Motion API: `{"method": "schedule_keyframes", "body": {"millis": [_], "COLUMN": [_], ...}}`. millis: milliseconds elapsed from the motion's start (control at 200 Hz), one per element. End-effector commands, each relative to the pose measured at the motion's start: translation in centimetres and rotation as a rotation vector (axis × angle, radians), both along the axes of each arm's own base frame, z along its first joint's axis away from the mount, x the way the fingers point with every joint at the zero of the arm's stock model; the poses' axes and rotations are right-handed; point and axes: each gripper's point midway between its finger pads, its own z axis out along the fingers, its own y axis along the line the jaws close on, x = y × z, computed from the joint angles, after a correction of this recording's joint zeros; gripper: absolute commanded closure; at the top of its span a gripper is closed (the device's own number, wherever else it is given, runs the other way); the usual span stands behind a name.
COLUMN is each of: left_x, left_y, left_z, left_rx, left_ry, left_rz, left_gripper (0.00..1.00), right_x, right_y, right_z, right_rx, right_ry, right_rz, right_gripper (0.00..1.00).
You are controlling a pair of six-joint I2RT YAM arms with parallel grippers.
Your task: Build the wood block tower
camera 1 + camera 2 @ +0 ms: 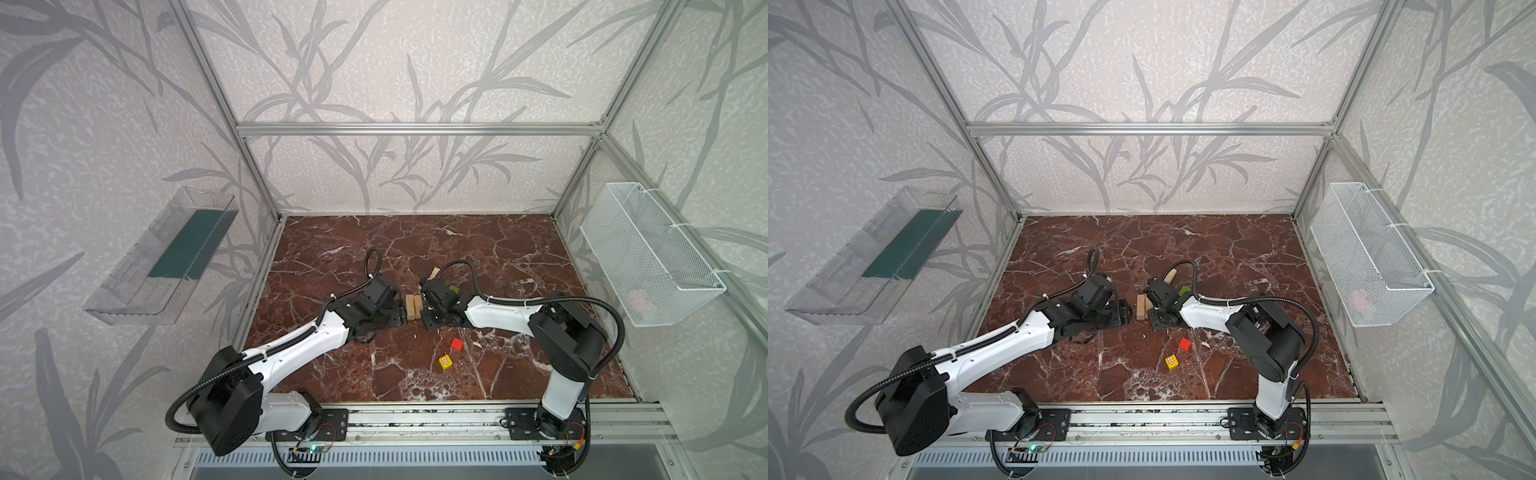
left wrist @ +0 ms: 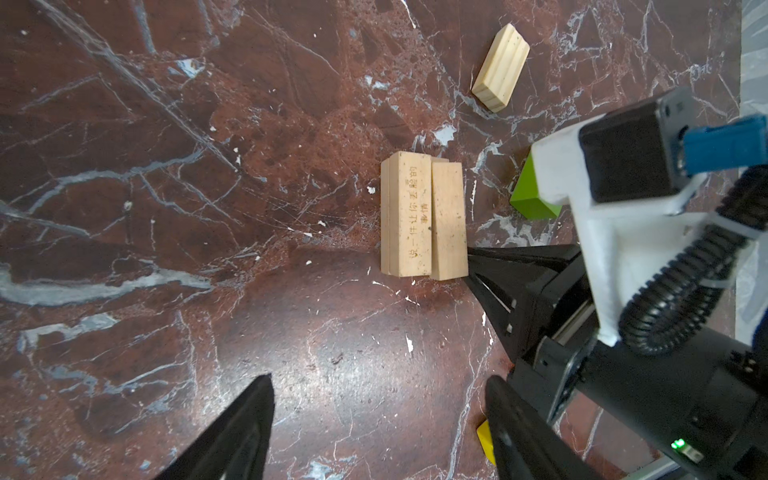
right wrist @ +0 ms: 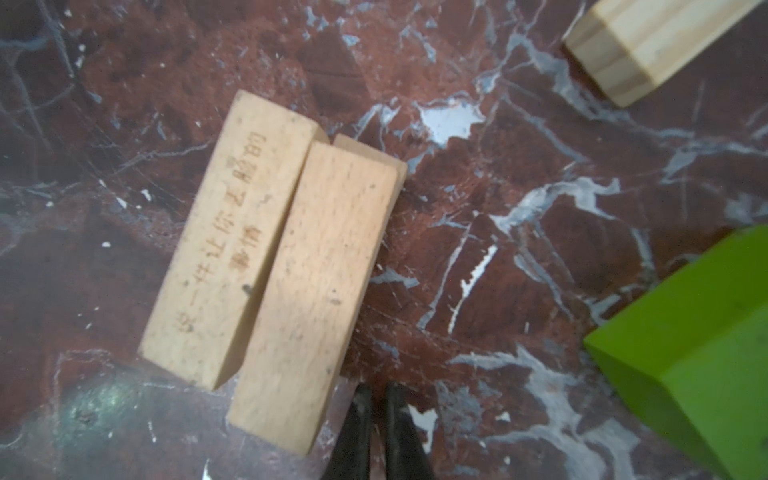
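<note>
The wood block tower (image 1: 413, 306) (image 1: 1143, 307) is a low stack of tan bars at mid-table. Two bars lie side by side on top, one printed with characters (image 2: 411, 216) (image 3: 224, 249), one plain (image 2: 449, 224) (image 3: 316, 291), and edges of lower bars show beneath. My right gripper (image 3: 380, 388) (image 2: 471, 259) is shut and empty, its tips right beside the plain bar's end. My left gripper (image 2: 380, 378) (image 1: 400, 314) stands open over bare table left of the stack. A loose tan bar (image 1: 434, 273), lime-green bar (image 1: 454, 289) (image 3: 698, 345), red cube (image 1: 457, 344) and yellow patterned cube (image 1: 445, 361) lie apart.
A white wire basket (image 1: 648, 253) hangs on the right wall and a clear plastic tray (image 1: 162, 257) on the left wall. An aluminium rail (image 1: 415, 415) carrying both arm bases runs along the front edge. Bare marble shows at the back and front middle.
</note>
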Motion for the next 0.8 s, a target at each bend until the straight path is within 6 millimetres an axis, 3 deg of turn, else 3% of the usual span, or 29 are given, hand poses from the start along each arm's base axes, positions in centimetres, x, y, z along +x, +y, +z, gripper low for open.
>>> {"method": "schedule_keyframes", "body": {"millis": [0,220,795], "left_x": [0.7,0.6,0.5], "left_y": [0.1,0.2,0.4], "left_z": [1.0,1.1,1.0], "left_rx": [0.003,0.005,0.008], "left_ry": [-0.027,-0.029,-0.027], "left_rz": [0.014,0.014,0.015], "left_gripper": [0.22,0.22,0.22], "right_x": [0.2,0.3,0.8], "right_y": [1.0,1.2,0.7], "right_z": [-0.3,-0.6,0.9], "right_rx": [0.033,0.033,0.035], "right_ry": [0.016,0.023,0.004], "right_rz": [0.019,0.012,-0.005], "right_gripper": [0.89,0.89,0.91]}}
